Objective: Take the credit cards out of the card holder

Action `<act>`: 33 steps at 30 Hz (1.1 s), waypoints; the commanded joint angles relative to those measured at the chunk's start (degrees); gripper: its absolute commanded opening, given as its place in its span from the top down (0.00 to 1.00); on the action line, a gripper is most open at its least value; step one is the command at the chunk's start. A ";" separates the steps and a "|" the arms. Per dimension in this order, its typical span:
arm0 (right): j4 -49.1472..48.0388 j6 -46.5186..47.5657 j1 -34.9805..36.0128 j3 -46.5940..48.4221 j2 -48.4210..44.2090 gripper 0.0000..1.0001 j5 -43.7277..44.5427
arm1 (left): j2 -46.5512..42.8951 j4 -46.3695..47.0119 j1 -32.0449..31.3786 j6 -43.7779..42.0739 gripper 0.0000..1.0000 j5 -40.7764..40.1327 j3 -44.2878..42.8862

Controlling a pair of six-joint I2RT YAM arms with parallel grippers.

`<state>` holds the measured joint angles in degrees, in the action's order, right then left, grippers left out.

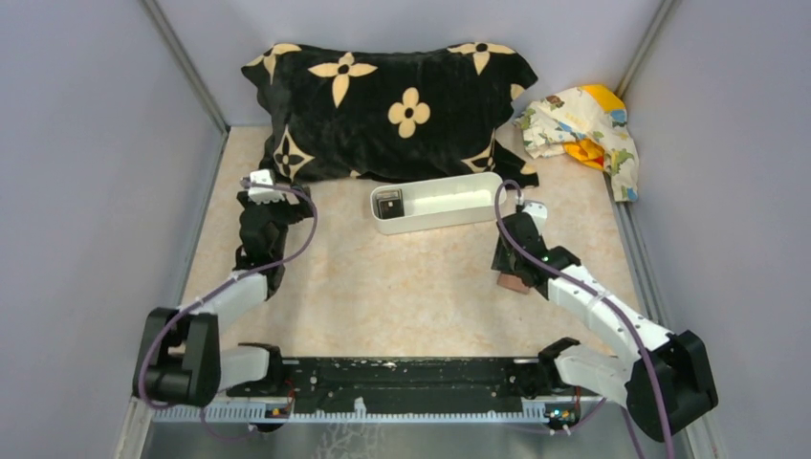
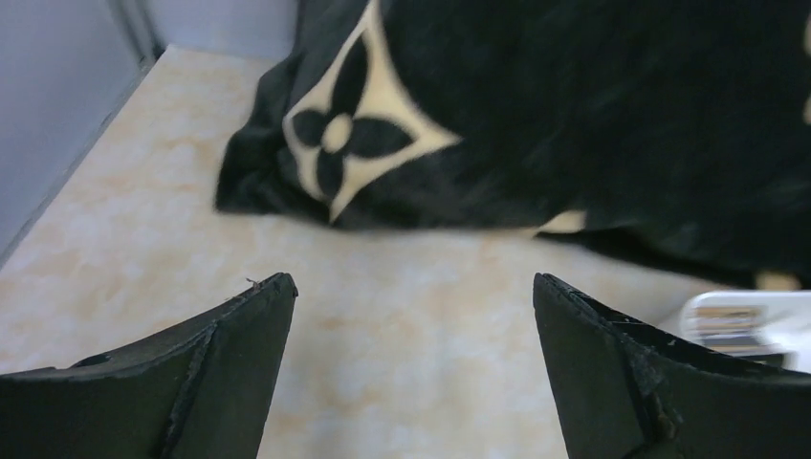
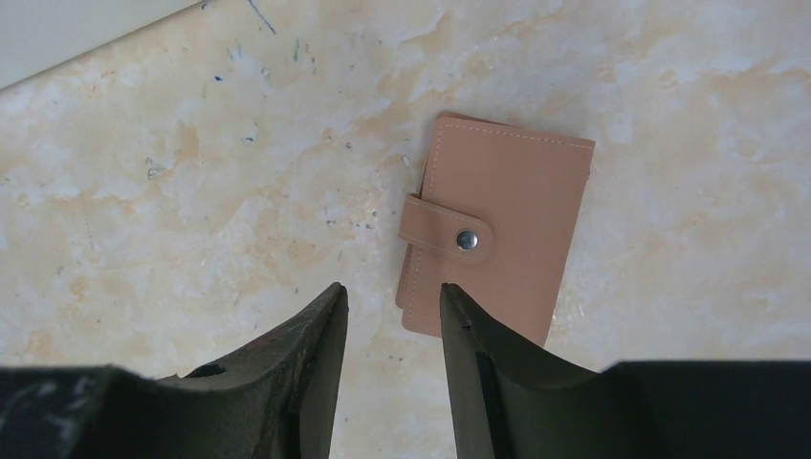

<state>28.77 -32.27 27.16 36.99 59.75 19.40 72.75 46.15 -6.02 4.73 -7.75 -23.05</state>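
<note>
The card holder (image 3: 497, 234) lies flat and closed on the marbled table, tan-brown, its strap snapped shut. The top view shows the card holder (image 1: 517, 284) just under my right arm's wrist. My right gripper (image 3: 392, 301) hovers over its near left corner with the jaws apart and only table between them; the right finger (image 3: 478, 354) overlaps that corner. No credit cards show at the holder. A small dark flat thing (image 1: 387, 203), possibly a card, lies in the left end of the white tray. My left gripper (image 2: 413, 282) is wide open over bare table, far left.
A long white tray (image 1: 449, 218) stands mid-table, and the left wrist view catches the tray (image 2: 703, 308) at its right edge. Behind it lies a black pillow (image 1: 392, 105) with cream flowers. A patterned cloth (image 1: 583, 124) sits at the back right. Grey walls close in both sides.
</note>
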 commanded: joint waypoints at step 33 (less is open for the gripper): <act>-9.30 -3.70 -14.23 -4.23 11.36 0.37 -7.85 | 6.68 -32.27 -44.54 8.98 0.00 -0.32 -20.83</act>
<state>24.08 -37.87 13.32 32.29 69.12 14.00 78.87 15.00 -49.19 14.09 -6.61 -41.89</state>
